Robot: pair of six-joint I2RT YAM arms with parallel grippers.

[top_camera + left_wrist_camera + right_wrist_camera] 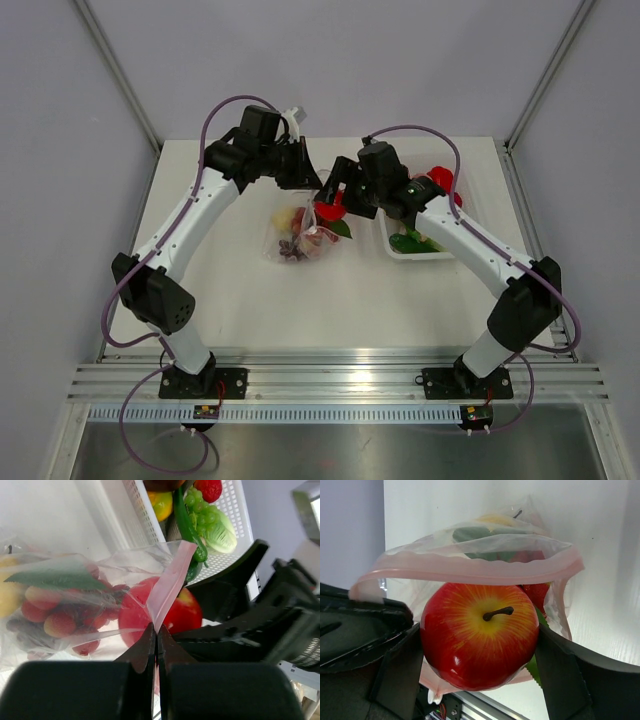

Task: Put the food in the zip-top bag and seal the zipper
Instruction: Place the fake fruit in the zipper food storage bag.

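The clear zip-top bag (297, 237) lies mid-table with a yellow lemon (7, 592), red grapes (55, 622) and a green leaf (50, 577) inside. My left gripper (156, 630) is shut on the pinkish zipper (167, 587) and lifts one side of the mouth. That mouth (470, 565) gapes wide in the right wrist view. My right gripper (479, 640) holds a red-and-yellow apple (479, 632), stem toward the camera, with a finger (400, 670) pressed on each side. The apple (328, 210) sits right at the bag's mouth.
A white mesh basket (415, 253) stands to the right of the bag, holding pale lettuce (220, 530), green grapes, a long green pepper (187, 525), an orange and red fruit. The two grippers are very close together over the bag's mouth.
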